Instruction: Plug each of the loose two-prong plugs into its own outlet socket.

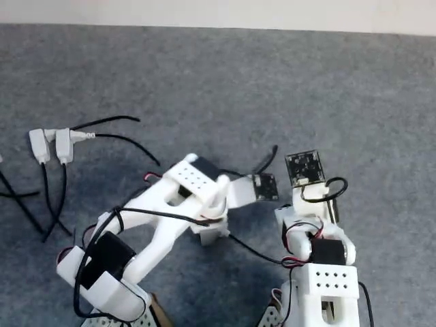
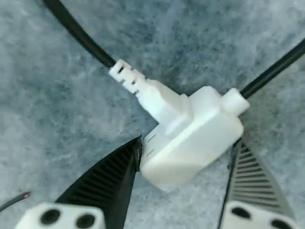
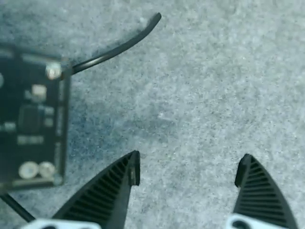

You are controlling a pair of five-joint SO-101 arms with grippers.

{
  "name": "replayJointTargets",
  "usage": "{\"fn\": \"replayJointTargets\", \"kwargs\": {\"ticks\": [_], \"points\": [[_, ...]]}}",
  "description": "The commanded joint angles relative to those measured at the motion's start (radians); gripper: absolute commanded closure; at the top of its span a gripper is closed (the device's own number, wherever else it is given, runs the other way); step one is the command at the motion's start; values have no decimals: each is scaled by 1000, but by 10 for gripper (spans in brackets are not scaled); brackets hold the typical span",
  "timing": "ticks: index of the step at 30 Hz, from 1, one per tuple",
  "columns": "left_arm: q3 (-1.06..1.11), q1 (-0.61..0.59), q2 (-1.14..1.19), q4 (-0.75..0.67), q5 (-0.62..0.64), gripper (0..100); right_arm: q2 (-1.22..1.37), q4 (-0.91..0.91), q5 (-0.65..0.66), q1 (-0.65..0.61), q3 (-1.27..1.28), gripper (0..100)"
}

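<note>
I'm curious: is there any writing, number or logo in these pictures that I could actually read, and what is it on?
No text here can be read.
circuit board: tiny markings, too blurred to read.
white connector: a few fine moulded lines, no legible print.
white plugs: too small to tell whether they carry any print.

We see two white outlet blocks, the left block (image 1: pixel 39 145) and the right block (image 1: pixel 64 145), side by side at the high view's left, black cords trailing downward. At the centre of the left wrist view, a white plug (image 2: pixel 143 90) is joined to a white socket (image 2: pixel 195 138).
</note>
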Motion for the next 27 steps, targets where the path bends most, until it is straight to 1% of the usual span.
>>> {"fn": "replayJointTargets", "kwargs": {"ticks": [1, 3, 8, 9, 11, 16, 20, 22, 24, 27], "points": [[18, -7, -4, -52, 60, 702, 12, -16, 11, -22, -4, 693], [13, -5, -5, -57, 97, 727, 12, -15, 11, -42, 1, 693], [-8, -12, -7, -60, 216, 950, 12, -18, 11, -48, 18, 693], [-21, -31, -4, -58, 241, 972, 12, -18, 11, -48, 18, 693], [-44, -81, -4, -58, 273, 976, 12, -18, 11, -48, 18, 693], [-127, -286, -5, -61, 288, 976, 12, -16, 9, -48, 18, 693], [-236, -490, -4, -61, 298, 976, 12, -16, 9, -48, 18, 693], [-302, -598, -4, -66, 338, 976, 12, -16, -3, -48, 18, 693], [-354, -700, -2, -97, 364, 976, 12, -15, -28, -48, 18, 693], [-378, -828, -2, -158, 393, 976, 12, -15, -26, -48, 18, 693]]}}
